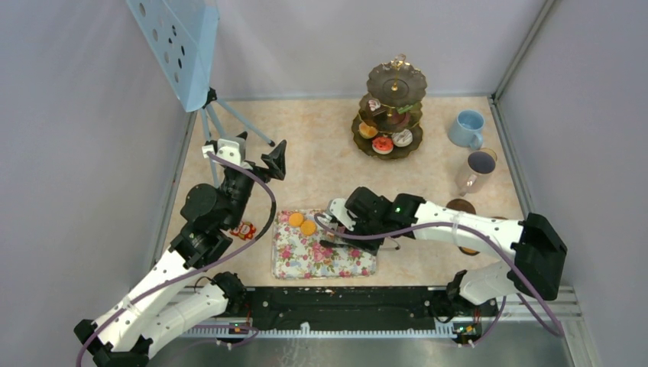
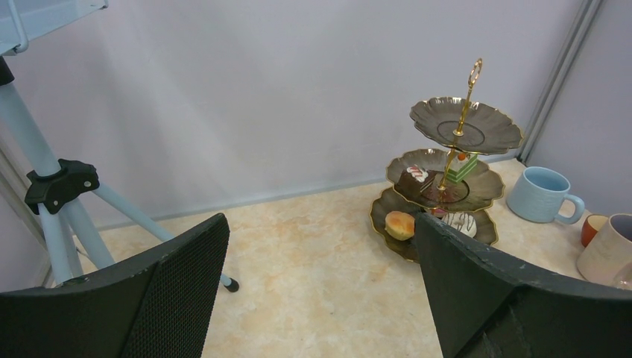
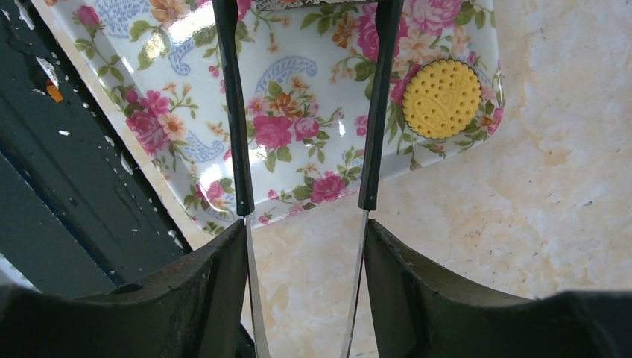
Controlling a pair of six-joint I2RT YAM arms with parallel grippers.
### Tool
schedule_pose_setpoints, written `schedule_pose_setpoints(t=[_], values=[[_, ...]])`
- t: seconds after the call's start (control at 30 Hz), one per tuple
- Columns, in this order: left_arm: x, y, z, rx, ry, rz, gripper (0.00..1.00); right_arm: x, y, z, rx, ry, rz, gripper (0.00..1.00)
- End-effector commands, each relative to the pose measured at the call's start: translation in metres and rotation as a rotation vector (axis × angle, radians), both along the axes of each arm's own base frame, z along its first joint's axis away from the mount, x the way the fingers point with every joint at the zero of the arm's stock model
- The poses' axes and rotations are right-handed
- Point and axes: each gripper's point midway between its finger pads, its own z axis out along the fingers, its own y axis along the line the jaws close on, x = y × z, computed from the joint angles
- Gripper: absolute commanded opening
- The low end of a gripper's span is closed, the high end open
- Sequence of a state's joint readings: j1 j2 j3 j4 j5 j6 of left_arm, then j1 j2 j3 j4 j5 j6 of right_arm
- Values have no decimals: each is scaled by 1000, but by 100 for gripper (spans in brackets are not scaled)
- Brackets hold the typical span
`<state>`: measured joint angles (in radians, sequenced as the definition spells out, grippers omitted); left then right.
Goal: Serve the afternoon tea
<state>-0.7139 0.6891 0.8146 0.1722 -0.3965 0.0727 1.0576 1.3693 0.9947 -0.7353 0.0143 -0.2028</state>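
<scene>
Step in hand, by my reading: tong transfer of orange rounds from tray to stand.

Far left: tripod (image 1: 208, 101) carrying a perforated blue panel; no part in the task. Left hand (image 1: 273, 162) is raised above the surface (image 1: 321, 164), fingers spread, nothing between them. Its wrist view looks across at the stand. Idle, as far as I can judge.

Near centre: floral tray (image 1: 321, 260) lies just beyond the arm bases. Two orange rounds (image 1: 302, 223) sit close together at its far-left corner. The right wrist view shows a third at the far-right corner, dotted face up, flat on the tray.

Right hand (image 1: 336, 218) is low over the tray's right edge, clenched on the black tongs (image 3: 231, 112). Both tong arms run between its fingers (image 3: 201, 298) and out over the tray. The tong tips are cut off at the top of the wrist view, so I cannot tell whether they grip anything. The visible round lies beside the tong arms, not between them.

Far, right of centre: three-tier stand (image 1: 390, 107). Bottom and middle tiers carry donuts and cake slices; top tier is bare. Light-blue cup (image 1: 468, 128), pale-grey cup (image 1: 477, 168) and small orange-brown cup (image 2: 594, 227) stand at the far right, near the stand.

Next move calls for tong tips on either side of one round, a firm squeeze and a level lift. Then carry it to a free spot on the stand, top tier likeliest. The round is flat and may slip.
</scene>
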Motion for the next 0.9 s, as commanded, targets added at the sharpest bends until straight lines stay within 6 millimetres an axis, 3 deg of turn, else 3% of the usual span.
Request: schedule_pose_setpoints(t=[0.0, 0.17, 0.27, 0.43, 0.57, 0.67, 0.77, 0.87], values=[[-6, 3, 17, -47, -44, -15, 99, 1, 5, 1, -2, -28, 23, 53], [-6, 2, 16, -47, -41, -16, 99, 8, 2, -1, -36, -63, -6, 40], [-6, 2, 16, -46, -41, -15, 99, 12, 3, 10, -18, -92, -26, 30], [-6, 2, 17, -49, -42, -16, 99, 36, -8, 63, 119, -284, -179, 26], [-5, 1, 17, -48, -41, -20, 99, 74, -38, 123, 322, -501, -551, 30], [-5, 0, 16, -47, -37, -23, 99, 92, -66, 139, 423, -465, -839, 30], [-6, -1, 16, -50, -36, -30, 99, 106, -63, 147, 466, -371, -935, 29], [-7, -1, 17, -54, -38, -35, 99, 121, -64, 156, 394, -369, -975, 28]])
